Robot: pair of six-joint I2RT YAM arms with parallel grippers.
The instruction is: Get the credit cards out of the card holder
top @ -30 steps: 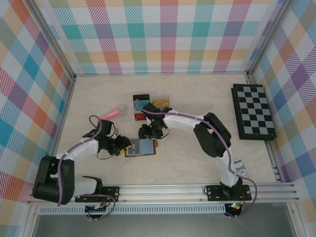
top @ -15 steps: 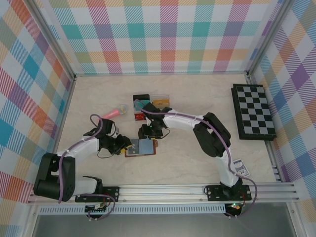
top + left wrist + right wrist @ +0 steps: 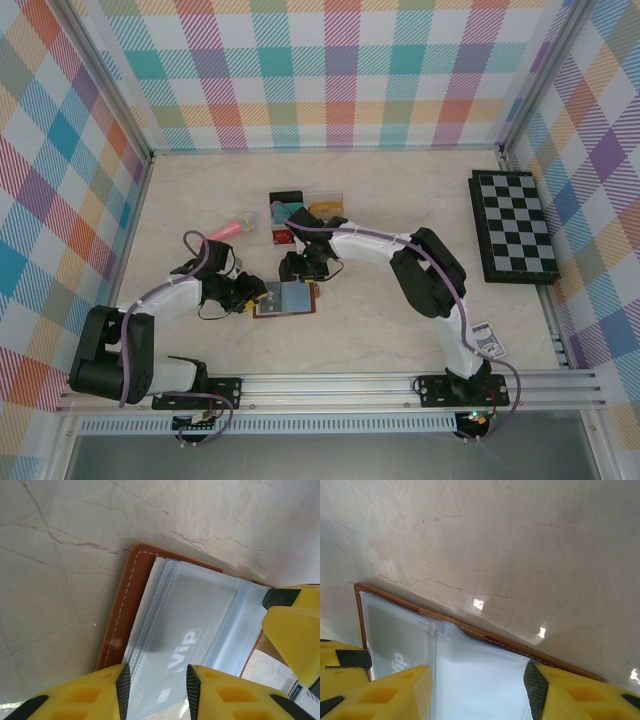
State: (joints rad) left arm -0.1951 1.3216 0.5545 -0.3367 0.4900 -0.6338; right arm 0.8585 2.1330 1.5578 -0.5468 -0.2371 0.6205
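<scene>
Brown leather book-style card holder (image 3: pixel 287 299) lies open on the pale marble-look table (image 3: pixel 350 345), between both claws. Left claw (image 3: pixel 155 680) sits at its left edge, fingers (image 3: pixel 100 695) either side of the clear pocket page (image 3: pixel 245 617) holding a grey "Vip" credit card (image 3: pixel 200 615); grasping or not, can't tell. Right claw (image 3: pixel 477 685) is at the far edge, about half open over the card holder.

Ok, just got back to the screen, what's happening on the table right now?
Both arms are at the small brown leather card holder, which lies open on the pale marble-look table. The left end effector sits over a clear pocket with a grey card marked Vip inside, not yet pulled out. The right end effector straddles the other clear page, fingers apart. Whether the left one is pinching anything is unclear.
</scene>
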